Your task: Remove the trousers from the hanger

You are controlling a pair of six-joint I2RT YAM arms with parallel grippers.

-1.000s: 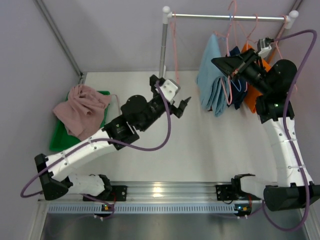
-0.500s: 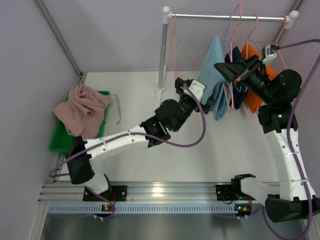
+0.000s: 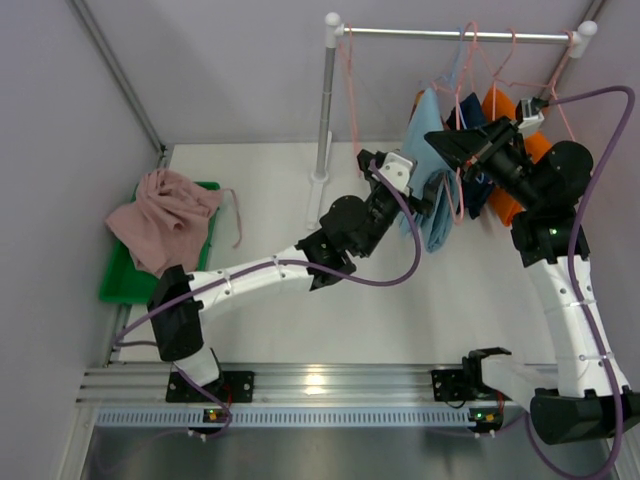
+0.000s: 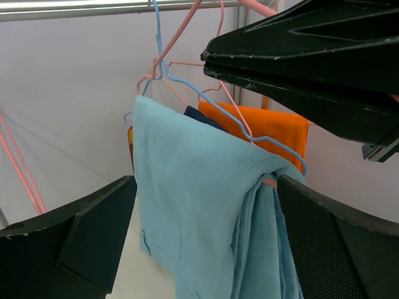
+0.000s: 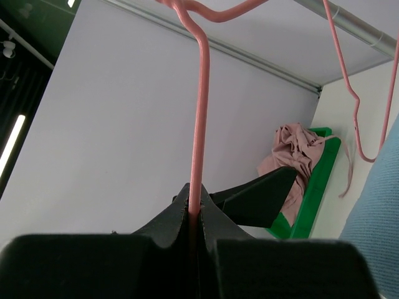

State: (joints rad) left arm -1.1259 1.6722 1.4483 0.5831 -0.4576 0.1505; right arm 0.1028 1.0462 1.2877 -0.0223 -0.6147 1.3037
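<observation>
Light blue folded cloth trousers [image 4: 187,187] hang between the spread fingers of the left gripper [image 4: 206,240], seemingly untouched; the right gripper [image 5: 194,215] pinches a thin pink wire hanger [image 5: 199,112].

White table [image 3: 470,300], green tray [image 3: 115,285] — maybe a bin — at its left edge, metal rail [image 3: 420,33] atop upright post [image 3: 326,100].

Left arm [image 3: 250,280] stretched long, reaching forward and to the right, wrist level. Left gripper [image 4: 202,205] jaws spread wide. Right arm [image 3: 565,290] raised steeply, elbow high, wrist angled left. Right gripper [image 5: 194,218] fingers pressed together on pink hanger [image 5: 198,112] wire.
</observation>
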